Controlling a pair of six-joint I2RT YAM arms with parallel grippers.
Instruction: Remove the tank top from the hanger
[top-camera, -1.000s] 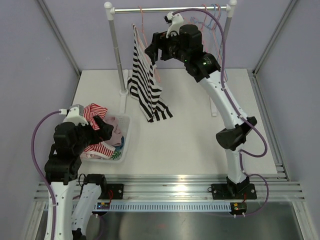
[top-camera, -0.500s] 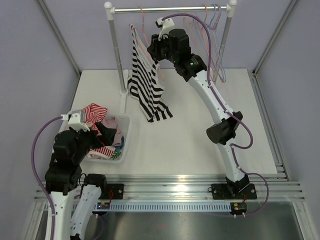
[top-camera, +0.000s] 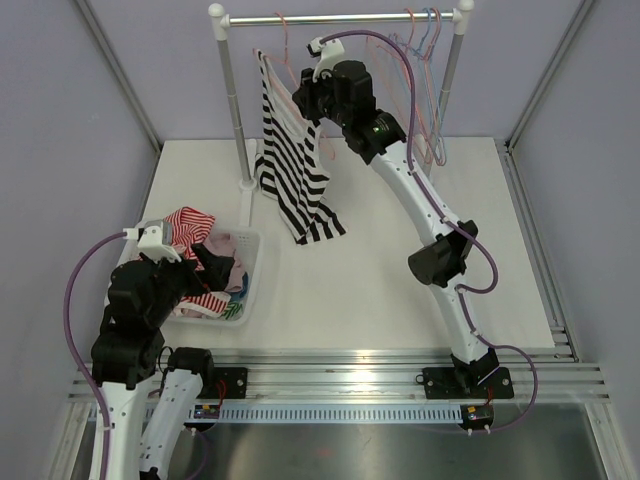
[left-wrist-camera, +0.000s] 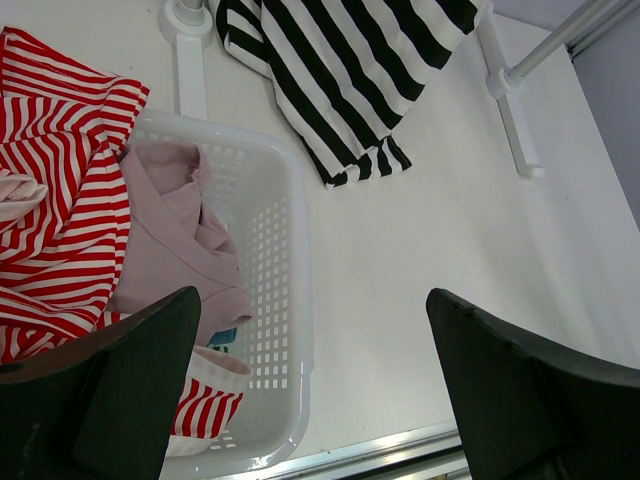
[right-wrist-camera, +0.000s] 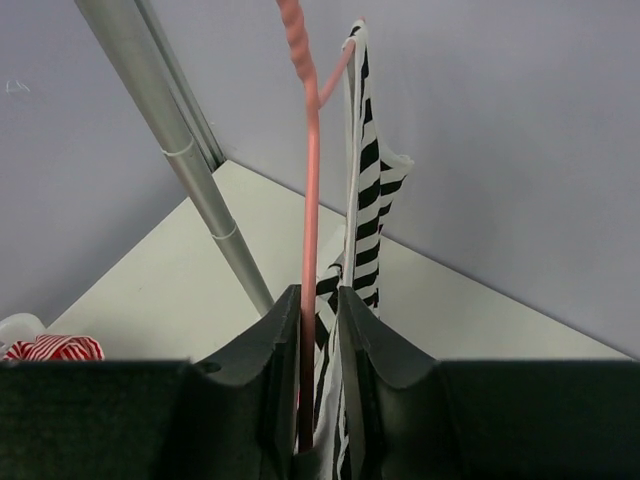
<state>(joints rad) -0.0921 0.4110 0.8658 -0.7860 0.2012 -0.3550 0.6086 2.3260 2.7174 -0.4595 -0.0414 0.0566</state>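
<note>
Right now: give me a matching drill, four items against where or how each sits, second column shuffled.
1. tank top
2. pink hanger
3. basket
4. left gripper

A. open, above the basket
B. between the right gripper fingers
C. holds a red-striped top and a pink garment
D. on the pink hanger at the rail, hem lying on the table

Pairs: 1-D, 2-B, 3-C, 4-A
</note>
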